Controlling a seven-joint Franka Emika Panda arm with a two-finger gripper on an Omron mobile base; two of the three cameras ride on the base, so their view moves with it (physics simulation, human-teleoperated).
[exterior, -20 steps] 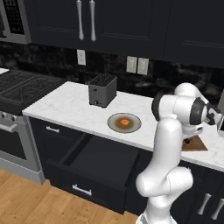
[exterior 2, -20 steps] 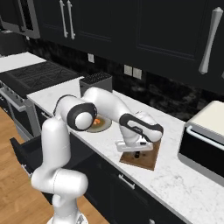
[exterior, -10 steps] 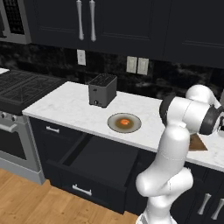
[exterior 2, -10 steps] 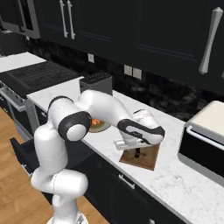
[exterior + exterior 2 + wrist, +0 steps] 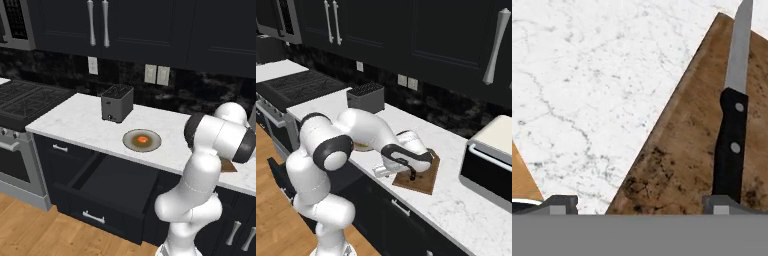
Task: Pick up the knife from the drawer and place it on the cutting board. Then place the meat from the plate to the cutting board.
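Wooden cutting board (image 5: 687,150): speckled, flat; knife (image 5: 732,120) lies on it | claw (image 5: 642,202): wide open, empty

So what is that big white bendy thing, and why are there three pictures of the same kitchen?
The white thing is a robot arm. Two cameras ride behind it, one on each side, so you see the same kitchen twice. The third camera sits on its hand and looks down past its fingers.

Its gripper is like a hand with two fingers. They stand open and hold nothing. Under it, the knife lies flat on the cutting board, which rests on the white counter.

Farther along the counter is a toaster and a plate with a small orange piece of meat on it. Below, the drawer is pulled open.
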